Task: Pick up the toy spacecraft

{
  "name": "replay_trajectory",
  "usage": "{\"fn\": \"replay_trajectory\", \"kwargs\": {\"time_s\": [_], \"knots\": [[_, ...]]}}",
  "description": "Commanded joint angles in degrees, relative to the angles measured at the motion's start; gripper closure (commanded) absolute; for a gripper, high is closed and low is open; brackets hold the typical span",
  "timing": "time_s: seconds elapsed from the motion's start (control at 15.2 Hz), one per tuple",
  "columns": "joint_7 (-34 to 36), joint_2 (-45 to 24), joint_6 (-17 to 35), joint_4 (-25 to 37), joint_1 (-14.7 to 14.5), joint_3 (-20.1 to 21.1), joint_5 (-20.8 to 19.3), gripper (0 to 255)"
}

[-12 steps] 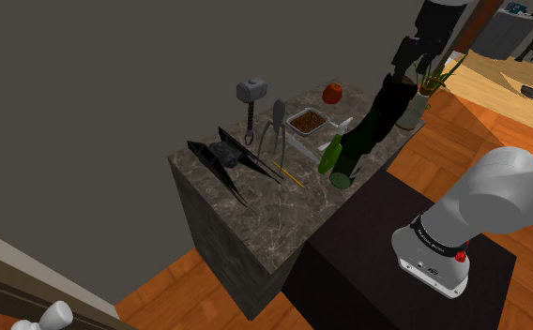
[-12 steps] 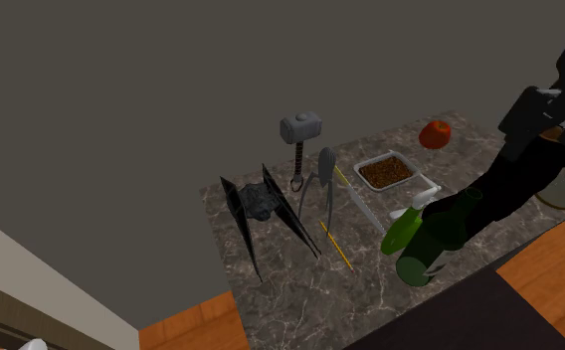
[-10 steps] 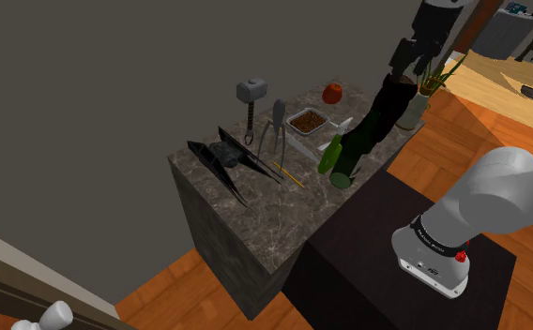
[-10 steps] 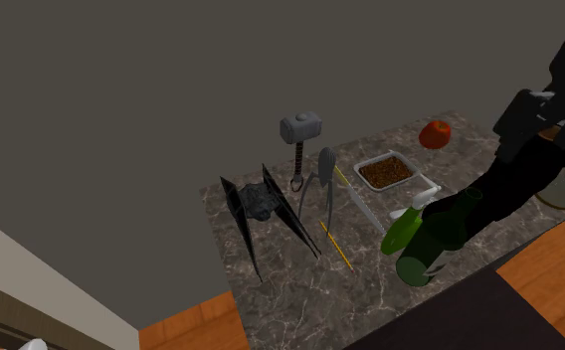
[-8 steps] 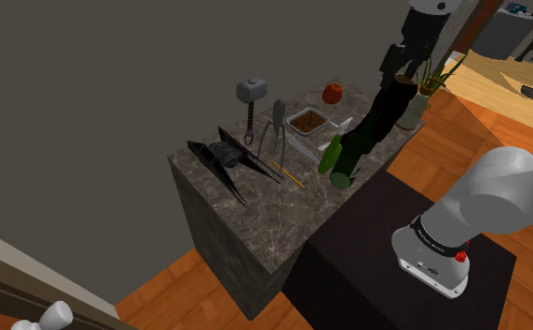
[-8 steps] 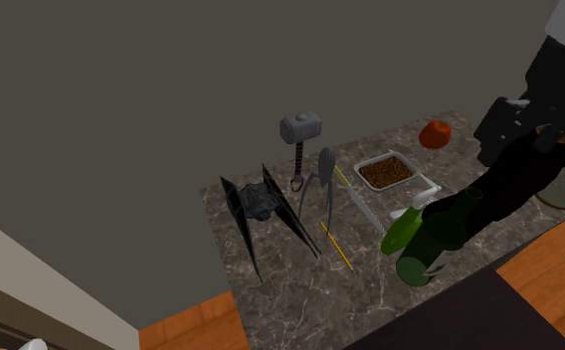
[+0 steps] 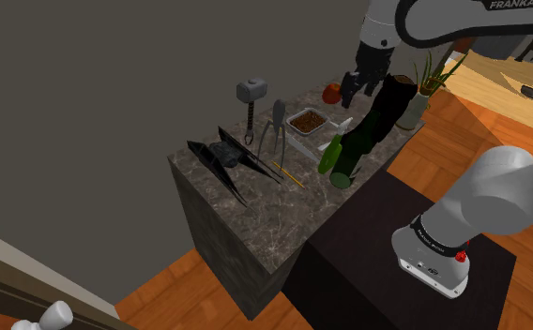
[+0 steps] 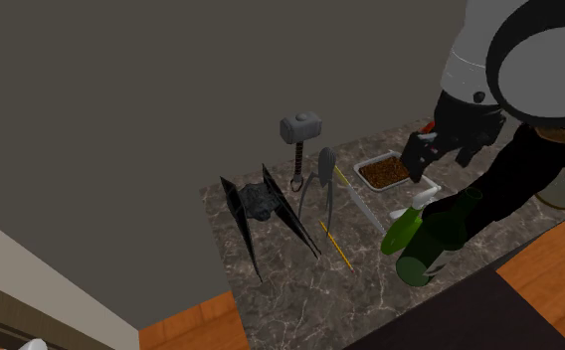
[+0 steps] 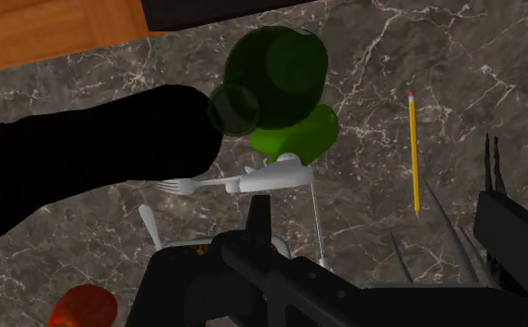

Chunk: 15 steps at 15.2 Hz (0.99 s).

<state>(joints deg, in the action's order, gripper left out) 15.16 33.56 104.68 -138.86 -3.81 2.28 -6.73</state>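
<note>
Nearest on the marble counter [image 7: 255, 220], the black toy spacecraft [image 7: 225, 155] sits untouched toward the shoulder view's left, with a yellow pencil [image 7: 288, 174] just to its right and a tripod juicer [image 7: 276, 127] and a hammer [image 7: 251, 91] beyond. Farther back, the gripper [image 7: 353, 91] has swung in from the right in the last half second and now hangs over the food tray [image 7: 307, 121], jaws parted and empty. That closes part of the gap, but the spacecraft remains well apart, so the reach likely must continue leftward and nearer before descending.

Home interior: marble-pattern counter [image 7: 255, 214] at centre, wooden floor [image 7: 161, 291] lower left, potted plant [image 7: 417, 108], wooden table [image 7: 490, 80] upper right.
</note>
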Motion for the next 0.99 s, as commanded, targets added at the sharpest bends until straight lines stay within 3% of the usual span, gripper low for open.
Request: {"fn": "replay_trajectory", "kwargs": {"time_s": [0.0, 0.46, 0.92], "knots": [[1.66, -2.56, 3.98, -1.13, -0.65, 1.54, -0.15, 0], [7.29, -15.08, 15.82, -0.1, -1.6, 6.21, -3.09, 0], [15.11, -29.74, 24.7, 4.99, -2.01, 10.22, -10.26, 0]]}}
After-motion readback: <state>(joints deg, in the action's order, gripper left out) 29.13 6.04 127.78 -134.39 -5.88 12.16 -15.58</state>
